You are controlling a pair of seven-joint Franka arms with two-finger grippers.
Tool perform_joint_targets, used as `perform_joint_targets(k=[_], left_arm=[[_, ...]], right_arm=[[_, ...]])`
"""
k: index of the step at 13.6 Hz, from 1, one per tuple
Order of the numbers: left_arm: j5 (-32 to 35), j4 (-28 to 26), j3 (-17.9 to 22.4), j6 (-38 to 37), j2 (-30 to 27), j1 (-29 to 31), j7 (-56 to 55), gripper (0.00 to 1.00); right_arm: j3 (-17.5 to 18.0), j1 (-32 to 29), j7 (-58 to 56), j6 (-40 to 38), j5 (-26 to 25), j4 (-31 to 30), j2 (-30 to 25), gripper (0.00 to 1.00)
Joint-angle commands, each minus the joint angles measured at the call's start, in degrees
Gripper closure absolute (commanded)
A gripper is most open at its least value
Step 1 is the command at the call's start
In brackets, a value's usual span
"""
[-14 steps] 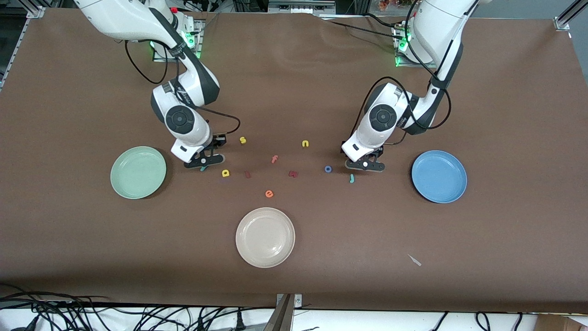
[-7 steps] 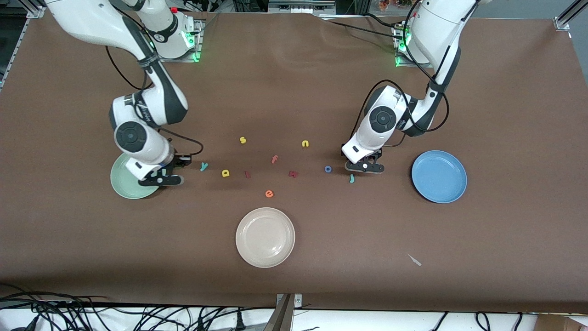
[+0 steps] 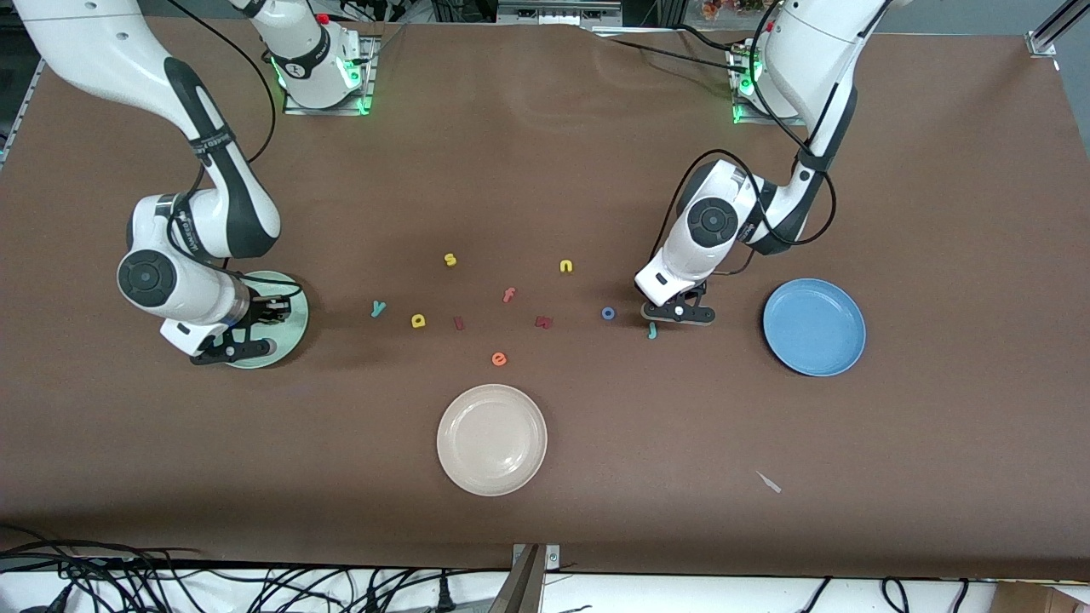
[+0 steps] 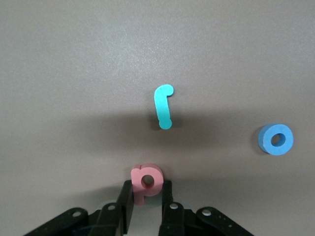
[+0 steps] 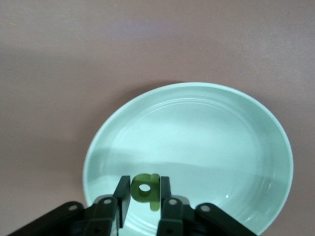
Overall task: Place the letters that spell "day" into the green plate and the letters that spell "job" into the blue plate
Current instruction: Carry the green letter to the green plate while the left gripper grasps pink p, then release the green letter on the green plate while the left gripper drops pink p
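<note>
Front view: right gripper [image 3: 232, 349] is seen at frame left over the green plate [image 3: 294, 319]; blue plate [image 3: 813, 327] is empty (y [image 3: 378, 307], a [image 3: 418, 321], o [image 3: 608, 313], j [image 3: 652, 330] unplaced).

Left wrist view: left gripper [image 4: 146, 209] is clamped on the pink letter [image 4: 146, 181].

Right wrist view: the green letter [image 5: 146, 190] is gripped, unreleased.

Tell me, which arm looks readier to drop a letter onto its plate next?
The right arm, I'd guess. The right gripper already holds the dark green letter over the green plate. The left gripper grips the pink letter near the teal j, apart from the blue plate.
</note>
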Motion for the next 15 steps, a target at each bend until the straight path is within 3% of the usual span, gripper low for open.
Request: perform_joint_targets(k=[1,3,4,7,9,11,12,13,14,15], left_arm=[[-0.78,0.97,0.92,0.57,-0.24,0.16,1.83,1.00],[-0.60,0.44,1.01,-0.30,-4.44,4.53,5.77,1.00],[-0.60,-0.08,0.92,-1.79,-6.99,7.86,9.19,1.00],[-0.51,-2.54,0.92,-6.54,-12.37,17.87,24.28,1.00],[-0.51,-4.13,0.92,-6.55,-12.64,23.86,34.49,1.00],[-0.51,-5.53,0.92,-5.67,-11.60,26.08,37.96,1.00],[-0.51,-5.54,0.92,-5.67,-11.59,26.09,37.79,0.80],[-0.60,-5.45,0.92,-5.67,-11.59,26.00,37.70,0.46],[-0.43,-5.36,0.92,-5.67,-11.59,26.00,37.78,0.36],[-0.51,-5.36,0.83,-5.67,-11.59,25.48,37.70,0.35]], right_arm=[[0.81,-0.80,-0.76,-3.60,0.04,4.25,2.29,0.00],[0.99,0.51,2.82,-14.03,5.55,10.46,2.47,0.00],[0.99,1.57,5.98,-15.56,6.28,11.28,2.47,0.00],[1.07,4.12,16.87,-15.14,6.54,11.29,2.38,0.00],[3.08,4.30,25.13,-14.17,6.81,10.85,2.29,0.00],[5.02,4.30,31.47,-12.77,6.81,10.32,2.29,0.00],[5.72,4.30,34.20,-11.11,6.81,9.19,2.20,0.00],[7.12,4.30,37.01,-8.74,6.81,7.70,2.12,0.00],[8.10,4.30,39.91,-5.59,6.81,6.03,2.12,0.00],[9.32,4.65,42.72,-1.99,6.46,4.10,2.12,0.00]])
